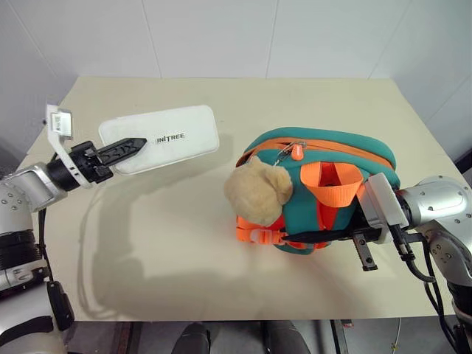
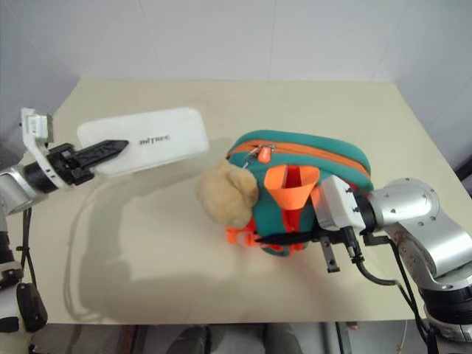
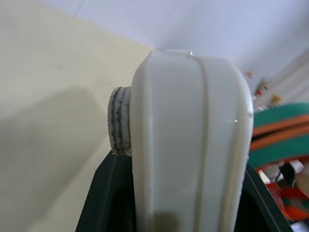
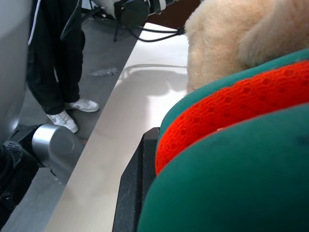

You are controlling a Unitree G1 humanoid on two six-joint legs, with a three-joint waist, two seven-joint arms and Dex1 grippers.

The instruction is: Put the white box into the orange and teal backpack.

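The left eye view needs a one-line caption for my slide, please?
Left gripper holds the white box above the table; right gripper grips the orange and teal backpack.

Pale beige surface (image 1: 221,243) set against white walls. Orange and teal backpack (image 1: 332,158) resting directly on it at right, tan plush toy (image 1: 258,192) attached.

Glossy white box (image 1: 168,137) with dark lettering; orange and teal backpack (image 1: 333,171), tan plush toy (image 1: 258,191); cream table (image 1: 184,243)
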